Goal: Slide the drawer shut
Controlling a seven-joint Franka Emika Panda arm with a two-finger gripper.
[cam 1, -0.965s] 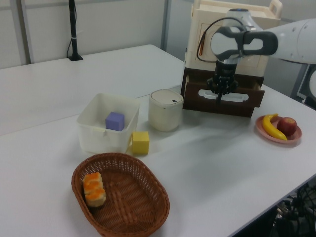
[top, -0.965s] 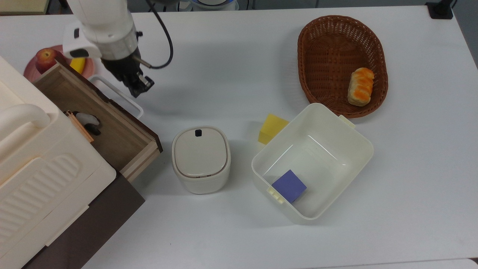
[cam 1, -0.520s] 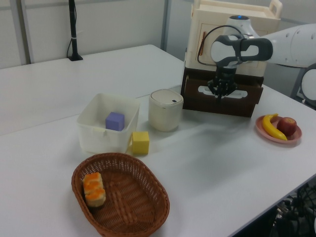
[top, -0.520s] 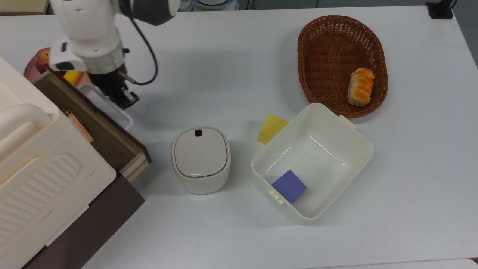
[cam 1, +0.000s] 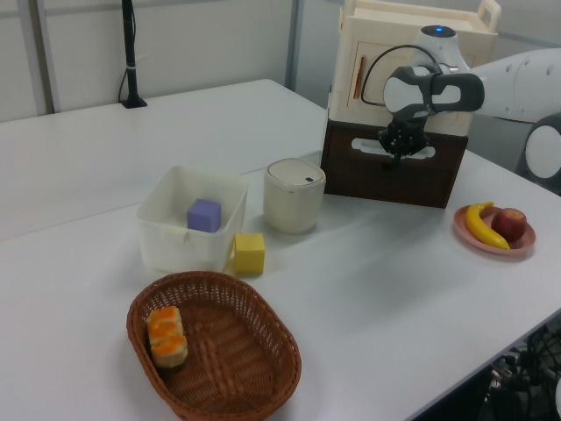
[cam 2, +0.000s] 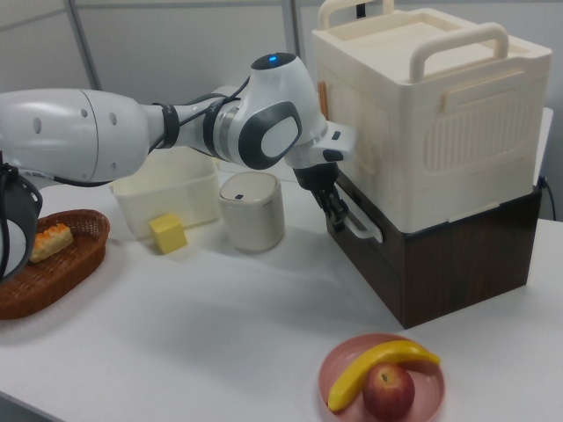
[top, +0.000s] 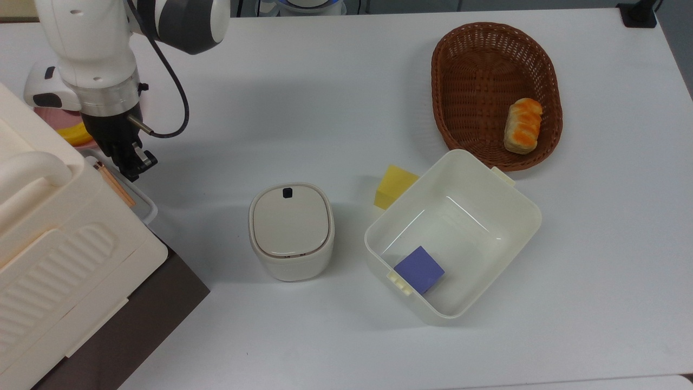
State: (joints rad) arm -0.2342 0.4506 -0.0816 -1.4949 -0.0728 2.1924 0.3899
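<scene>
At the cabinet's dark base, the drawer (cam 1: pixel 391 167) now sits almost flush, its wooden inside gone from sight since a second ago. The claw (cam 1: pixel 394 156) presses its white handle (cam 2: pixel 362 225); its fingers are shut. Closing looks nearly complete.

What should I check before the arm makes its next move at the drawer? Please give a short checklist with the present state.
1. Drawer front flush with the dark cabinet base: ok in the left view.
2. Tool at the white handle: ok.
3. Tool free of the handle: cannot tell.
4. Lidded bin apart from the drawer front: ok.
5. Fruit plate away from the arm's way back: ok.
</scene>
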